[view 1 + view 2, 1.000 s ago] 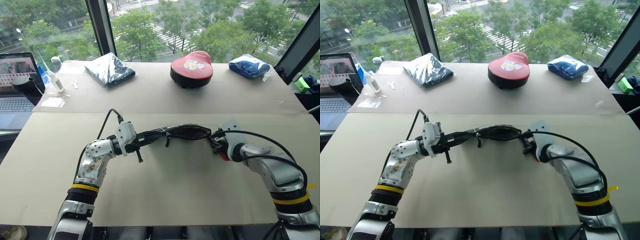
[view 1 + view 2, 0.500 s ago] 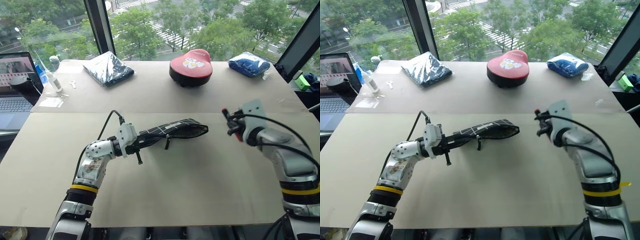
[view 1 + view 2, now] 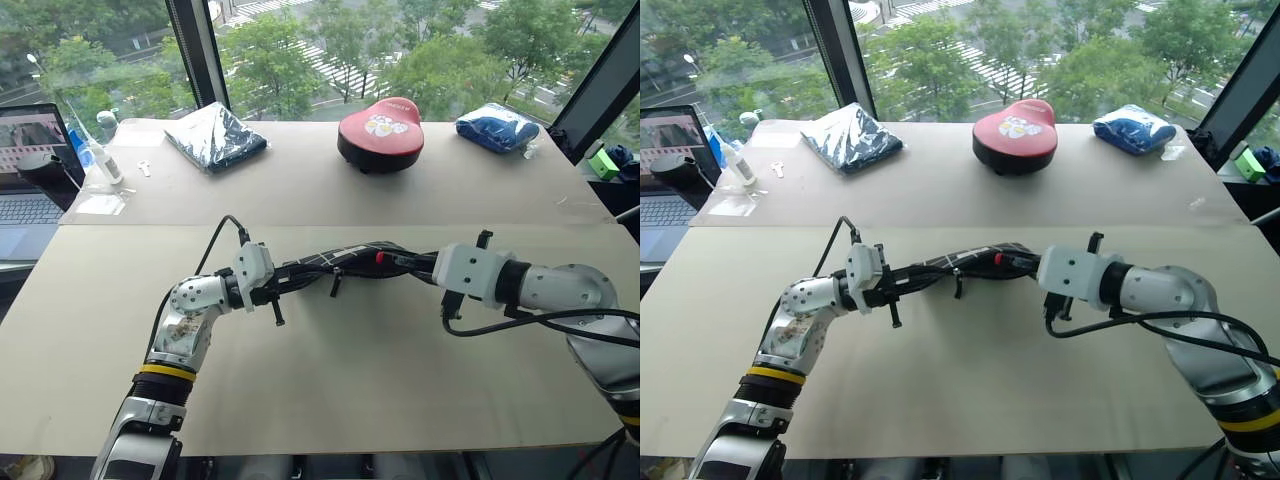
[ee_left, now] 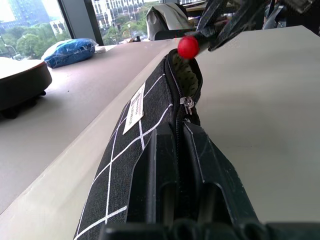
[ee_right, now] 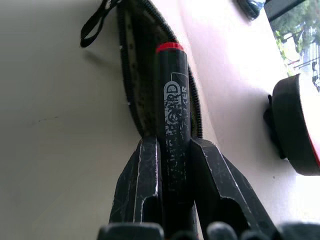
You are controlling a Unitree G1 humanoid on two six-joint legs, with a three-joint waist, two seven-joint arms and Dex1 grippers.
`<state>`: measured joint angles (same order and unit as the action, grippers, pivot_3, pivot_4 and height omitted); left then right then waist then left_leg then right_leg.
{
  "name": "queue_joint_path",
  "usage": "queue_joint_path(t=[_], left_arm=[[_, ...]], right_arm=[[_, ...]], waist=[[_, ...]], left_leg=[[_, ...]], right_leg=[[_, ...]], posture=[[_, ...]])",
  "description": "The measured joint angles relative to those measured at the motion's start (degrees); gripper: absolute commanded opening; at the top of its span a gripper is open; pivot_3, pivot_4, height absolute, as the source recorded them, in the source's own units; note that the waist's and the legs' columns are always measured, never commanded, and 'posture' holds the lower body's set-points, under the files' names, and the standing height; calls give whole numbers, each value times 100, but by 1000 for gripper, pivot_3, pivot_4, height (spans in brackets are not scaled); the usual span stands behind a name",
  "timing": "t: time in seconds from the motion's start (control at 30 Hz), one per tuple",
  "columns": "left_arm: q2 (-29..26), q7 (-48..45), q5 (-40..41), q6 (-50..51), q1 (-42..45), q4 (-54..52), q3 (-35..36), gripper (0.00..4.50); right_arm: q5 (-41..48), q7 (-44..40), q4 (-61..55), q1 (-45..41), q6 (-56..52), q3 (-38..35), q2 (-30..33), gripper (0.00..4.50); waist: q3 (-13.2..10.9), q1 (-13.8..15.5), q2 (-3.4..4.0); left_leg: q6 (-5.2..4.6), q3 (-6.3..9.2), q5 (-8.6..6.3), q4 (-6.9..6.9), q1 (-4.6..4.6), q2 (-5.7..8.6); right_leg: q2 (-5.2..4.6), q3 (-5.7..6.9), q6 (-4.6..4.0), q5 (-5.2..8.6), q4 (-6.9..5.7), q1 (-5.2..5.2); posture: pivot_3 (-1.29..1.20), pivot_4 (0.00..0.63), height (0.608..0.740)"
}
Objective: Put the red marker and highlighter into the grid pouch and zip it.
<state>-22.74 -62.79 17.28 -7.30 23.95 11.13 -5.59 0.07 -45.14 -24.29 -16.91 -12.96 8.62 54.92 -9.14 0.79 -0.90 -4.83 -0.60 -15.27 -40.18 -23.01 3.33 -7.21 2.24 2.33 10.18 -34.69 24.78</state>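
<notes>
Near the table's [image 3: 330,400] middle, the left gripper [image 3: 268,290] pinches the grid pouch [image 4: 145,130] end, holding its mouth agape so the right gripper [image 5: 172,150], clamped around the red marker [image 5: 172,100], can slide it in.

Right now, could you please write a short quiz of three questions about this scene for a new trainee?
1. True or false: the left gripper is shut on the grid pouch.
2. What does the right gripper hold? A) a highlighter B) the red marker C) nothing
3. Fill in: the marker's red end is at the pouch's ____ mouth.

Key: 1 true; 2 B; 3 open.
</notes>
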Motion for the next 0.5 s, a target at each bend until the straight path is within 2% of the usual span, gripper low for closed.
queue_joint_path(t=[0.27,0.5], left_arm=[[-8,-3,3,0,-6,-1,-1,0],[3,-43,9,0,8,5,-3,0]], right_arm=[[-847,24,554,-140,630,402,-281,459],[-1370,79,1274,-984,1149,770,-1001,459]], waist=[[0,-4,0],[0,-14,0]], left_leg=[[17,0,10,1,0,0],[26,-2,15,3,-3,1]], right_leg=[[0,-2,-1,0,-3,4],[2,-3,-3,0,-9,14]], posture=[[0,150,740],[0,150,740]])
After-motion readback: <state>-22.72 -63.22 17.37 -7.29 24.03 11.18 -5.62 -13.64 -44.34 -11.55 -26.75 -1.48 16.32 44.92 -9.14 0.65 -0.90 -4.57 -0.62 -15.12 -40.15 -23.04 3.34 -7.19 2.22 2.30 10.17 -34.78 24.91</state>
